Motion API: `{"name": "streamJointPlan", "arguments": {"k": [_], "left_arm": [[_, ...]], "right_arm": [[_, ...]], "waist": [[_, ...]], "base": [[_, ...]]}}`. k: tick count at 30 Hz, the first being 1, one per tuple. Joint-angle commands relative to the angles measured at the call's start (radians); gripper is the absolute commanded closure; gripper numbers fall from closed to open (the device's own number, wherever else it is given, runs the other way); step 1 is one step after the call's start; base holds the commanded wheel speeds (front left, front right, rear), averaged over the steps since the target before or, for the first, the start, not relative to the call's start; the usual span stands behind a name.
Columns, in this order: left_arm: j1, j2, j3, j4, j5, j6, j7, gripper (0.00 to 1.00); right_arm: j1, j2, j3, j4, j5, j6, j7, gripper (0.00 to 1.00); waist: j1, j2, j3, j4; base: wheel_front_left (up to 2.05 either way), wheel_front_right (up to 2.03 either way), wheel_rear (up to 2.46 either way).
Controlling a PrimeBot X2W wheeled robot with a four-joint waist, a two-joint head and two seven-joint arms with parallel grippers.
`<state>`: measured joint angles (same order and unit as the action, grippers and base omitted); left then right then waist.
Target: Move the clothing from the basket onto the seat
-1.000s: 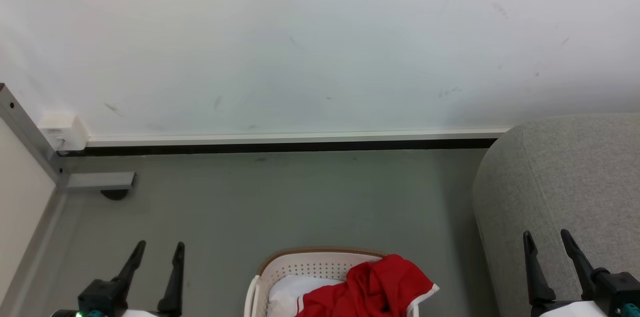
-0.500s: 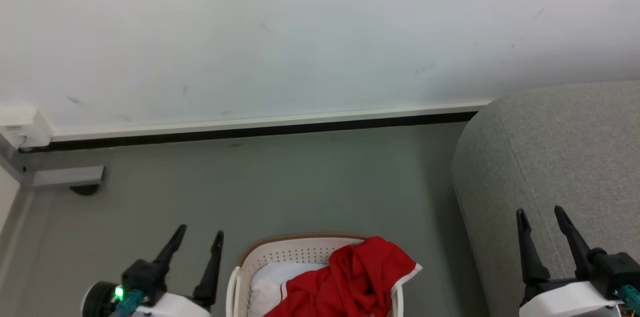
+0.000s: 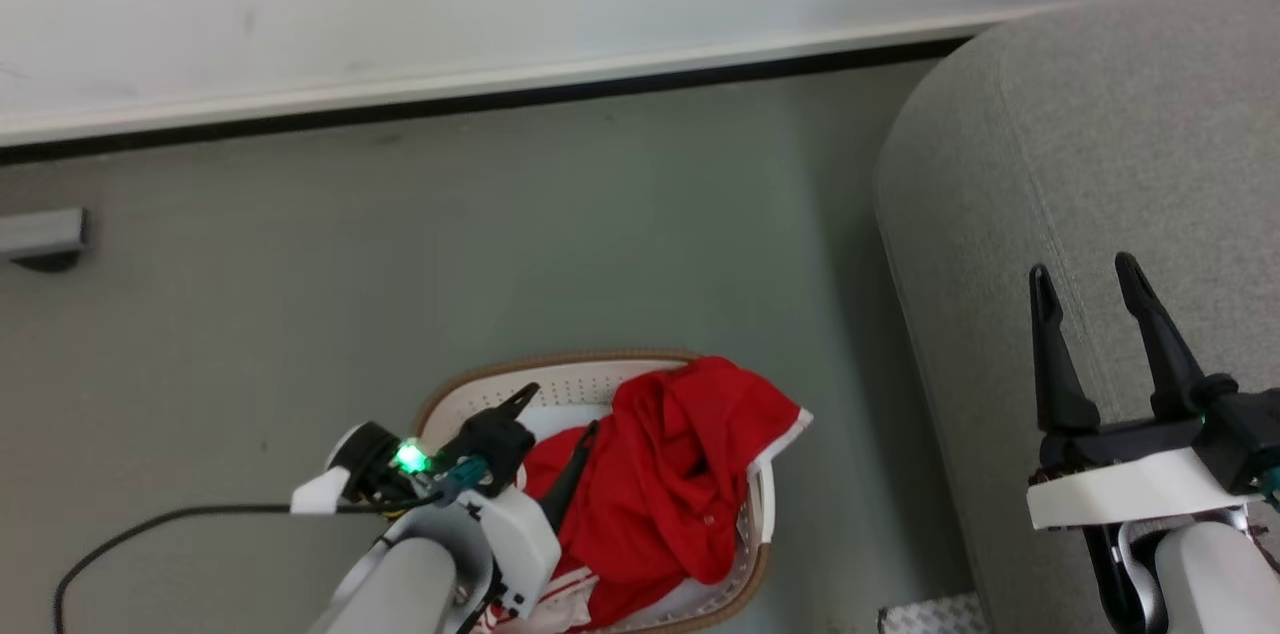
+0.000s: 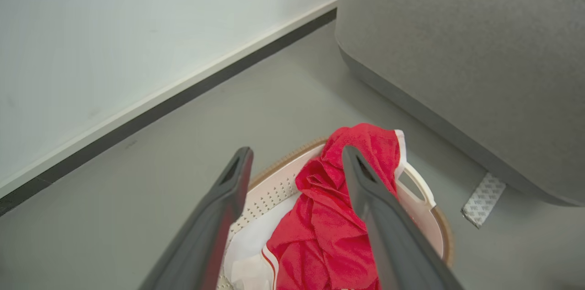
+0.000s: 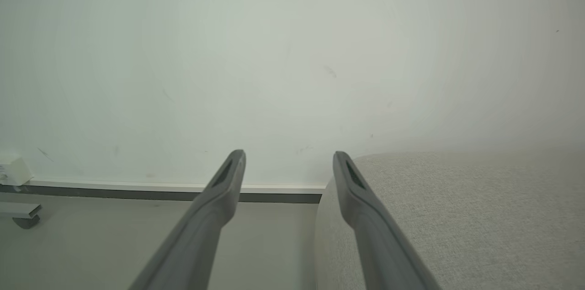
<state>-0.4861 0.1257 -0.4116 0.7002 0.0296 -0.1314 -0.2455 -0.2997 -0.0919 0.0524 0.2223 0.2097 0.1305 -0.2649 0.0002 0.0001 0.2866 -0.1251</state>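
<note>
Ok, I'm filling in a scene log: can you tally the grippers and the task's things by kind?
grippers: 2 (left gripper, right gripper)
basket: 1
seat: 1
red clothing heap: 1
Total: 5

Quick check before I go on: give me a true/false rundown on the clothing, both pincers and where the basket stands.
1. The bright red fabric clothing with white trim lies in the oval cream-white perforated plastic basket. True.
2. The left pincer is shut on the clothing. False: it is open above the basket, gripping nothing.
3. The right pincer is open and empty. True.
4. The basket stands on the large grey woven-fabric seat. False: it stands on the grey floor beside the seat.
</note>
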Motion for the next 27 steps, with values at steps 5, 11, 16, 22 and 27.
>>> {"name": "streamJointPlan", "arguments": {"k": [5,11,16,22,27], "left_arm": [[-0.130,-0.016,-0.092,0.161,0.025,0.002,0.058,0.00],[-0.275,-0.022,-0.165,0.318,0.066,0.002,0.120,0.00],[-0.370,-0.030,-0.180,0.413,0.069,0.007,0.155,0.00],[-0.442,-0.044,-0.190,0.509,0.068,0.029,0.205,0.00],[-0.476,-0.041,-0.204,0.550,0.079,0.055,0.254,0.00]], "right_arm": [[-0.068,0.021,0.036,-0.061,-0.009,0.000,0.001,0.00],[-0.126,0.038,0.067,-0.134,0.013,0.000,0.001,0.00],[-0.140,0.040,0.073,-0.179,0.020,0.000,0.001,0.00],[-0.135,0.041,0.063,-0.195,0.017,0.000,0.001,0.00],[-0.131,0.041,0.055,-0.219,0.023,0.000,0.001,0.00]], "waist": [[-0.0002,-0.0001,0.174,-0.043],[-0.0002,-0.0001,0.314,-0.057],[-0.0002,-0.0001,0.404,-0.057],[-0.0002,-0.0001,0.466,-0.056],[-0.0002,-0.0001,0.500,-0.063]], "base": [[0.00,0.00,0.00],[0.00,0.00,0.00],[0.00,0.00,0.00],[0.00,0.00,0.00],[0.00,0.00,0.00]]}}
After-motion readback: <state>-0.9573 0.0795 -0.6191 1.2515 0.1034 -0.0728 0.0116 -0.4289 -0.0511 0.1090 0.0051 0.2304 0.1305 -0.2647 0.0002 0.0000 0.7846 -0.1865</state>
